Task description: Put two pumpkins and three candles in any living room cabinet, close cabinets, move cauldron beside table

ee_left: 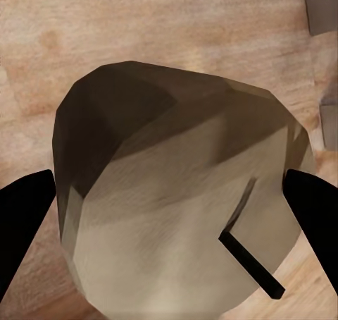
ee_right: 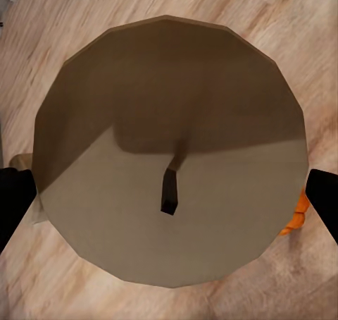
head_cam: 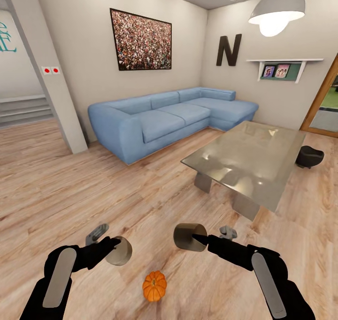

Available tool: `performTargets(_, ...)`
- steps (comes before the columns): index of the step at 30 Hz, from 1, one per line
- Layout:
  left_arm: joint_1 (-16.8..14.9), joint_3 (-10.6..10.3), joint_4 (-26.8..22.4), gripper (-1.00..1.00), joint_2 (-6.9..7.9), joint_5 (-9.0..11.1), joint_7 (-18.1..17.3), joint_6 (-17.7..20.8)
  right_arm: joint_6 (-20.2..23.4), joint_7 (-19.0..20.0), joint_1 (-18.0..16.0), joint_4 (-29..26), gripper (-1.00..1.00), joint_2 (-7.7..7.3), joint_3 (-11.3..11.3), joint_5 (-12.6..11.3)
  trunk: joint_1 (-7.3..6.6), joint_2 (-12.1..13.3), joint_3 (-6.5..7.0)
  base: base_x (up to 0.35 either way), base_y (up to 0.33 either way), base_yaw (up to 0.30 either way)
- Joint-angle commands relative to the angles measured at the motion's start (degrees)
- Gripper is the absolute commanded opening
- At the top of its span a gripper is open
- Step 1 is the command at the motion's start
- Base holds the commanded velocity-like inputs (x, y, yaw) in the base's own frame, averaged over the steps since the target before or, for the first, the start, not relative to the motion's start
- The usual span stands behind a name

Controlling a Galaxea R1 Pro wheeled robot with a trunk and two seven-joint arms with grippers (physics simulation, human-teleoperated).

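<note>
My left gripper (head_cam: 114, 248) is shut on a grey-beige candle (head_cam: 119, 251), held above the wood floor; the left wrist view shows that candle (ee_left: 176, 200) with its dark wick between the black fingers (ee_left: 22, 225). My right gripper (head_cam: 197, 239) is shut on a second candle (head_cam: 189, 237), whose round top (ee_right: 169, 151) sits between the fingers (ee_right: 325, 200). An orange ribbed pumpkin (head_cam: 155, 285) lies on the floor between my arms, and its edge (ee_right: 298, 211) peeks past the candle. The glass-topped table (head_cam: 253, 155) stands ahead right, with the black cauldron (head_cam: 309, 157) on the floor beyond its right side.
A blue corner sofa (head_cam: 164, 120) lines the far wall behind the table. A white pillar (head_cam: 49, 71) rises at the left with steps behind it. A doorway (head_cam: 326, 108) opens at the far right. Bare wood floor (head_cam: 70, 188) stretches ahead and left.
</note>
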Motion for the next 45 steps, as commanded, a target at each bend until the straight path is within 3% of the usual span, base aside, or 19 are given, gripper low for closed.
performTargets(1, -0.04, 0.11, -0.05, -1.00, -0.05, 0.58, 0.55, 0.22, 0.22, 0.53, -0.04, -0.02, -1.00, 0.01, -0.09, 0.35, -0.01, -0.03, -0.05, -0.067, 0.042, 0.000)
performTargets(33, -0.04, 0.11, -0.05, -1.00, -0.02, 0.58, 0.54, 0.30, 0.17, 0.53, -0.04, -0.02, -1.00, 0.00, -0.09, 0.42, -0.01, -0.03, -0.05, -0.171, 0.042, 0.000)
performTargets(45, -0.04, -0.05, -0.05, -1.00, 0.04, 0.57, 0.97, 0.37, -0.35, 0.68, -0.04, -0.02, -1.00, -0.09, -0.27, 0.44, -2.65, 4.79, 2.10, -0.001, 0.000, 0.000)
